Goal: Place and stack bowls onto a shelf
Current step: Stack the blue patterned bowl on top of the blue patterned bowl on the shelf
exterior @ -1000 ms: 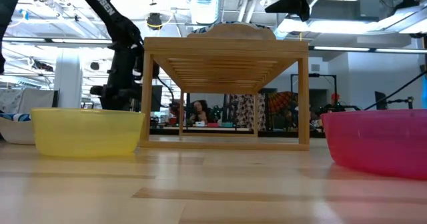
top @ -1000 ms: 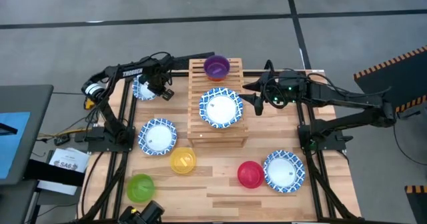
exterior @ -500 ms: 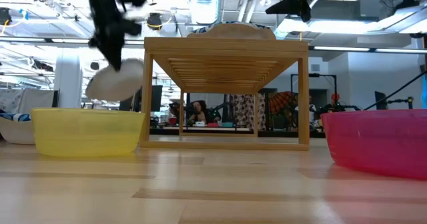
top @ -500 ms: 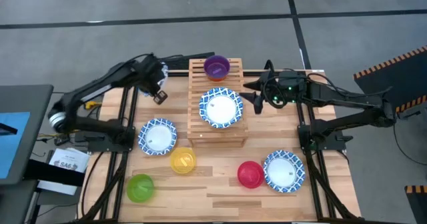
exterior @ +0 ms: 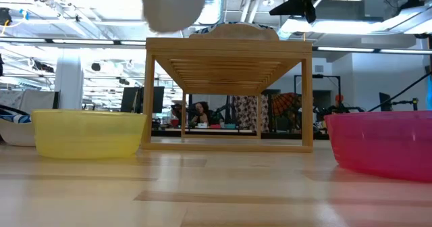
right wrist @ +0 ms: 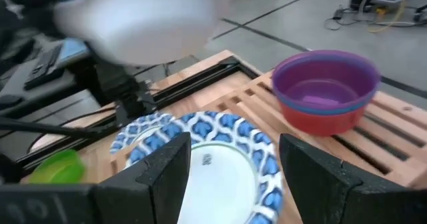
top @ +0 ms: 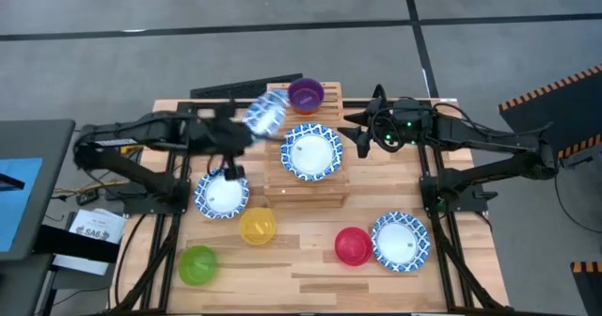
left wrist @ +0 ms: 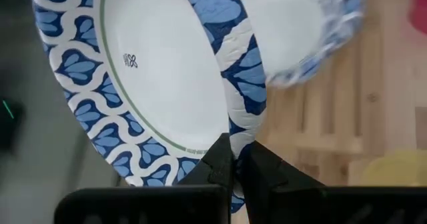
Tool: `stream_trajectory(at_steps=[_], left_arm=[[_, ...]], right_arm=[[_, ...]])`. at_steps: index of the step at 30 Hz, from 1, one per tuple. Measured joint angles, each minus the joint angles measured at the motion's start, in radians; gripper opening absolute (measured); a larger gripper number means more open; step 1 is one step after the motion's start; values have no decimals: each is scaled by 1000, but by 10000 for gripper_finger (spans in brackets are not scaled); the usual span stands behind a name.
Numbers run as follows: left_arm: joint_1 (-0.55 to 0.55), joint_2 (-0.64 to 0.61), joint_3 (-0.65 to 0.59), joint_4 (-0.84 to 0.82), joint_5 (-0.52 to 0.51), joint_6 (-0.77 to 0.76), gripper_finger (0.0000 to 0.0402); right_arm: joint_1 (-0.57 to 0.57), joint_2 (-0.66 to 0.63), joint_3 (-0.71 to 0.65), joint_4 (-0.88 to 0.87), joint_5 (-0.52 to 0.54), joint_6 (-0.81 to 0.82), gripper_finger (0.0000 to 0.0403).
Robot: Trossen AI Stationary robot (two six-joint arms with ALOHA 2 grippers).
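Note:
My left gripper (top: 246,130) is shut on a white bowl with a blue patterned rim (top: 266,114), which is in the air over the far left corner of the wooden slat shelf (top: 282,180). In the low view its white underside (exterior: 174,4) shows above the shelf top (exterior: 229,46). A second blue-rimmed bowl (top: 311,152) sits on the shelf, with a purple bowl (top: 306,94) nested in an orange one behind it. My right gripper (top: 362,133) hovers open at the shelf's right edge, its fingers (right wrist: 160,177) apart over that bowl (right wrist: 213,164). My left gripper pinches the blue patterned rim (left wrist: 233,127) of the bowl between its two fingers (left wrist: 217,164), one on the inner face and one on the outer. The bowl is lifted clear of table and shelf and is tilted.
On the table lie a blue-rimmed bowl (top: 222,192) left of the shelf, a yellow bowl (top: 258,227), a green bowl (top: 198,264), a pink bowl (top: 353,245) and another blue-rimmed bowl (top: 400,241) near the right front. Bare wood shows between them.
My left gripper has lifted the blue-rimmed bowl off the table's far left corner and swung it up and to the right, toward the shelf. The bowl now hangs above the shelf's far left corner, tipped. My right arm has kept still.

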Motion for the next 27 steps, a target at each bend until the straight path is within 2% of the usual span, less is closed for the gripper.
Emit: stream_trajectory(at_steps=[3,7,13,17,22,27], left_arm=[[-72,115,109,-3,-43,166,0],[-111,267,215,-2,-88,340,0],[-113,422,270,-3,-123,511,0],[-113,461,270,-6,-155,556,0],[-113,460,271,-10,-85,541,0],[-112,460,271,-24,-60,540,0]], right_arm=[[0,0,0,9,47,1,255],[0,0,0,13,83,1,255],[0,-2,0,14,133,0,255],[0,-3,1,14,135,-2,255],[0,-3,1,7,140,-11,255],[-3,-26,1,19,207,-10,255]])
